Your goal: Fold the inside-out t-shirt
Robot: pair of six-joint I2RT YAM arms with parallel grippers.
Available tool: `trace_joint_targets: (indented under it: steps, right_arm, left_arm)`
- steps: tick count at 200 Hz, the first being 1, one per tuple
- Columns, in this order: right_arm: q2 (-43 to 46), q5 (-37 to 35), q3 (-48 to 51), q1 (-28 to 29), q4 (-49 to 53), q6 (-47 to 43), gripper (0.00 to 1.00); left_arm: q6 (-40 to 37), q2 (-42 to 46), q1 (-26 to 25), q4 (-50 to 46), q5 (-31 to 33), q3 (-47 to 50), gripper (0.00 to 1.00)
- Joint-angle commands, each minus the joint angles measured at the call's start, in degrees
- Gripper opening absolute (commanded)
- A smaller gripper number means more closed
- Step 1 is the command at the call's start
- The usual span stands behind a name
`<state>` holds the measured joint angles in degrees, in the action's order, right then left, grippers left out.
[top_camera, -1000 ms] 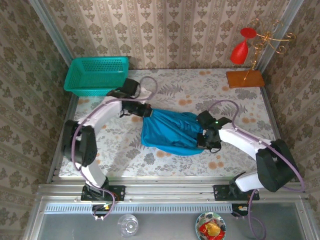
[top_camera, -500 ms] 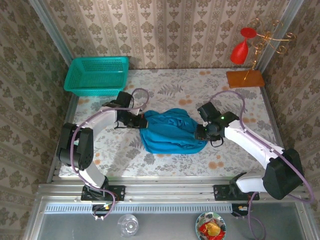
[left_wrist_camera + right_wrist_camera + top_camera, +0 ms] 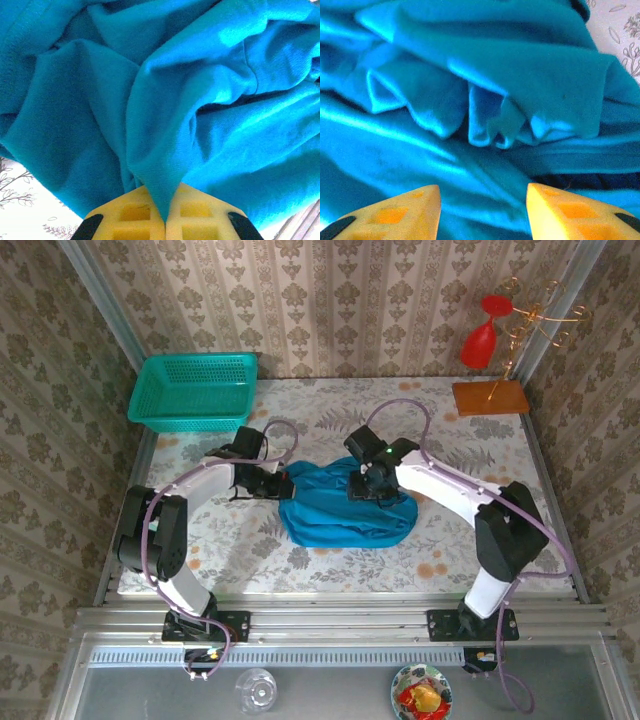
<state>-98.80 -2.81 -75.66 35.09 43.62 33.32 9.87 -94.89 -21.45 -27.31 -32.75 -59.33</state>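
The teal-blue t-shirt (image 3: 345,510) lies bunched in a rumpled heap on the middle of the table. My left gripper (image 3: 282,483) sits at the heap's left edge, shut on a fold of the t-shirt (image 3: 165,165) that runs down between its yellow fingers (image 3: 131,216). My right gripper (image 3: 368,487) hovers over the top middle of the heap, open, with wrinkled t-shirt cloth (image 3: 485,125) showing in the wide gap between its yellow fingertips (image 3: 410,212). Nothing is held between them.
A teal mesh basket (image 3: 193,390) stands at the back left. At the back right, a wooden stand (image 3: 489,397) carries a red glass (image 3: 481,340) and gold wire hooks. Bare floral tabletop (image 3: 470,455) lies around the heap.
My right gripper has let go of the shirt's right side and moved left and back to the heap's top middle. The cloth has settled lower onto the table. The left gripper shifted slightly nearer.
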Motion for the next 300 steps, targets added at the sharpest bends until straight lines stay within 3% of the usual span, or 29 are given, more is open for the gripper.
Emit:
trace_joint_targets:
  steps: [1,50,98,131,158,179,217,233,262,284,300]
  right_arm:
    - [-2.4,-4.2,-1.9,-0.8,-2.2,2.7,0.48]
    - [-5.2,-5.1,-3.1,-2.1,-5.3,2.6,0.32]
    - [-4.3,-5.2,-7.1,-2.8,-2.2,0.4,0.00]
    - [0.3,-4.9,-15.5,-4.3,3.4,-2.6,0.00]
    - [2.8,-2.0,-26.0,-7.6,7.7,-5.3,0.00]
    - [2.3,1.3,-37.9,-10.5,12.6,-8.3,0.00]
    - [-2.9,2.9,-68.2,-15.5,25.8,-12.9,0.00]
    - [-3.7,3.5,-74.9,-16.9,29.1,-13.5,0.00]
    - [2.4,2.4,-66.2,-17.9,28.7,-14.1,0.00]
    - [11.1,-2.2,-48.8,-18.7,22.8,-13.8,0.00]
    - [16.2,-6.3,-37.7,-20.6,19.3,-13.3,0.00]
  left_arm:
    - [-0.3,-0.2,-0.4,0.2,0.3,0.9,0.05]
    - [-0.1,0.3,-0.4,0.6,0.1,0.9,0.05]
    - [0.2,1.0,-0.4,0.4,0.6,0.2,0.04]
    - [0.3,3.8,1.1,-1.2,1.9,-3.2,0.01]
    - [0.4,6.5,5.7,-3.4,2.0,-9.0,0.00]
    - [0.4,8.0,10.7,-5.4,-0.8,-16.4,0.00]
    - [0.9,7.7,19.9,-12.0,-7.7,-35.6,0.00]
    - [1.9,8.6,21.6,-12.3,-11.1,-39.7,0.00]
    - [2.5,12.1,19.0,-10.2,-20.3,-37.0,0.05]
    - [-2.1,16.5,8.6,-9.9,-23.3,-28.0,0.15]
    - [-4.6,18.4,1.5,-10.8,-23.3,-21.4,0.30]
